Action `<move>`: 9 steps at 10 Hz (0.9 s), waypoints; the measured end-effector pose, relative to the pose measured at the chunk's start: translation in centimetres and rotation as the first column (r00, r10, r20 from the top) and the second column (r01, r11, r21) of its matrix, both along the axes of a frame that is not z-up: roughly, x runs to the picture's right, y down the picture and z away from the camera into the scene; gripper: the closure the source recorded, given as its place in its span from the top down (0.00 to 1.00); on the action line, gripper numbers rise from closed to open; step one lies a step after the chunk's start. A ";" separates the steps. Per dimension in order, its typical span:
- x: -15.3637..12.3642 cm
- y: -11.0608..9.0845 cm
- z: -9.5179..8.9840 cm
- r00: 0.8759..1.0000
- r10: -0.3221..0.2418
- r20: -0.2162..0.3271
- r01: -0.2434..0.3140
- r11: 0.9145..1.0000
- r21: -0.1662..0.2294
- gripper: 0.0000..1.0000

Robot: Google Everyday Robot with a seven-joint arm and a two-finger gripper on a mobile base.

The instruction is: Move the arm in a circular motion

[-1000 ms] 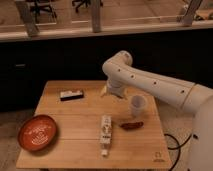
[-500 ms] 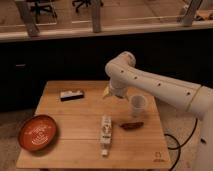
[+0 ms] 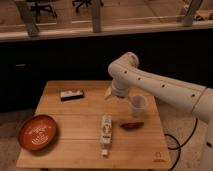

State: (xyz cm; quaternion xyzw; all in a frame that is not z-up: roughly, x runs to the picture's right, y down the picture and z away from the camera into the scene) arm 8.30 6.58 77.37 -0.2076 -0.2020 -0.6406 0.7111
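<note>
Wooden surface [image 3: 80, 117], light plank top, sits center frame on a pale floor. Behind it a dark low wall or cabinet run, above that a pale ledge and glass panes with office chair bases visible beyond.

On the surface: red-orange bowl [image 3: 38, 132] with white pattern at 8 o'clock near the left edge; small dark flat box [image 3: 72, 94] with a white label at 11 o'clock; white bottle [image 3: 105, 133] lying lengthwise at 6 o'clock from center; small brown-red item [image 3: 132, 125] just right of the bottle; translucent white cup [image 3: 137, 105] upright at 3 o'clock near the right edge. Dark cable [image 3: 172, 144] lies on the floor to the right of the surface.

The arm [image 3: 155, 85]: thick cream-white rounded tube, small dark dots along it, bulbous elbow joint at top, enters from the right at 4 o'clock, runs up-left over the surface's right-back part, then bends down.

Pincer [image 3: 109, 93] hangs below the elbow, over the surface at about 1 o'clock, just left of the cup, apart from the box. It points down, open, and has nothing.
</note>
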 end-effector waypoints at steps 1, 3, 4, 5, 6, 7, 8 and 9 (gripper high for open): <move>0.7 0.1 -0.1 1.000 0.000 -0.002 0.000 1.000 0.003 0.80; 0.7 0.3 -0.3 1.000 0.000 0.005 0.000 1.000 0.002 0.80; 0.7 0.4 -0.5 1.000 -0.001 0.010 0.001 1.000 0.000 0.80; 1.0 0.6 -0.7 1.000 -0.006 0.008 0.006 1.000 0.004 0.80; 1.1 0.9 -1.0 1.000 -0.009 0.009 0.009 1.000 0.003 0.80; 1.5 1.2 -1.3 1.000 -0.012 0.007 0.012 1.000 0.004 0.80; 1.5 1.3 -1.6 1.000 -0.015 0.010 0.015 1.000 0.006 0.80; 1.6 1.4 -1.7 1.000 -0.017 0.011 0.017 1.000 0.006 0.80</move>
